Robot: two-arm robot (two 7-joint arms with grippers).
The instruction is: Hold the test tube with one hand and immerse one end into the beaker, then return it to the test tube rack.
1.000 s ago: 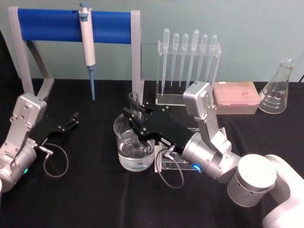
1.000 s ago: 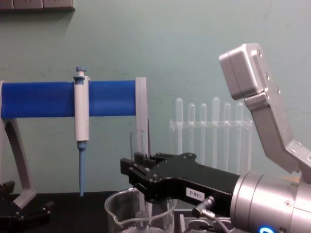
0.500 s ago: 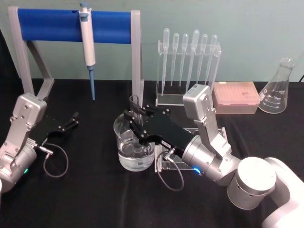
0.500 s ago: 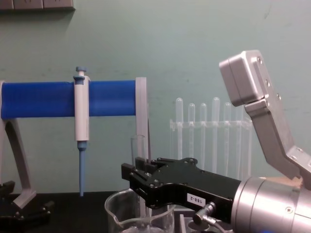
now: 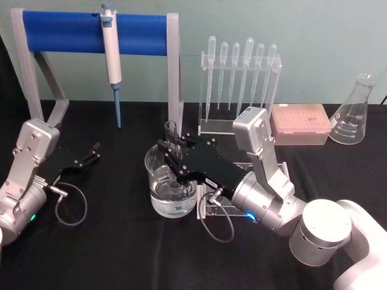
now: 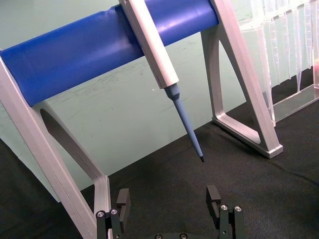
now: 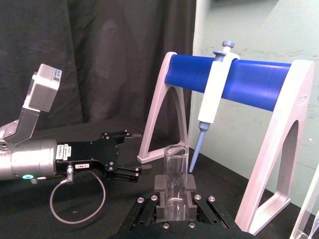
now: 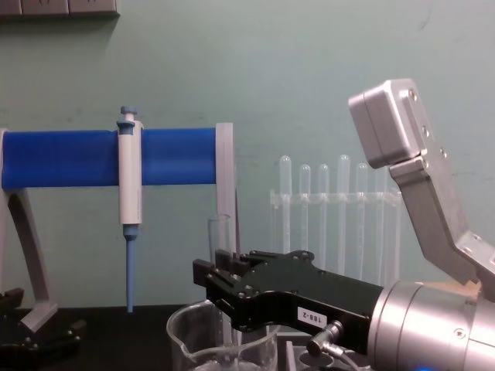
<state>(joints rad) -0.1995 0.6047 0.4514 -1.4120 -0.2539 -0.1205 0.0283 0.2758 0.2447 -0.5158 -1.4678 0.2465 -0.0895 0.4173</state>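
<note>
The test tube [image 5: 171, 134] stands upright over the beaker [image 5: 158, 199], with my right gripper [image 5: 173, 158] shut on its upper part. Its lower end is down inside the beaker, which holds clear liquid in its bottom half. In the chest view the tube's rim [image 8: 220, 226] sticks up above the black right gripper [image 8: 223, 282], and the beaker [image 8: 186, 340] sits below. The right wrist view shows the test tube [image 7: 175, 172] clamped between the pads [image 7: 159, 185]. My left gripper [image 5: 91, 154] rests open on the black table to the left, also seen as the left gripper [image 6: 168, 199].
A blue-barred stand [image 5: 66, 30] at the back left holds a white-and-blue pipette [image 5: 110, 48]. Behind the beaker is a clear rack of plastic pipettes [image 5: 239, 78]. A pink tip box [image 5: 300, 124] and a glass flask [image 5: 354, 112] are at the back right. A clear holder [image 5: 208, 211] lies under the right gripper.
The right gripper has lowered the test tube slightly deeper into the beaker, then held still. The left arm has not moved.
</note>
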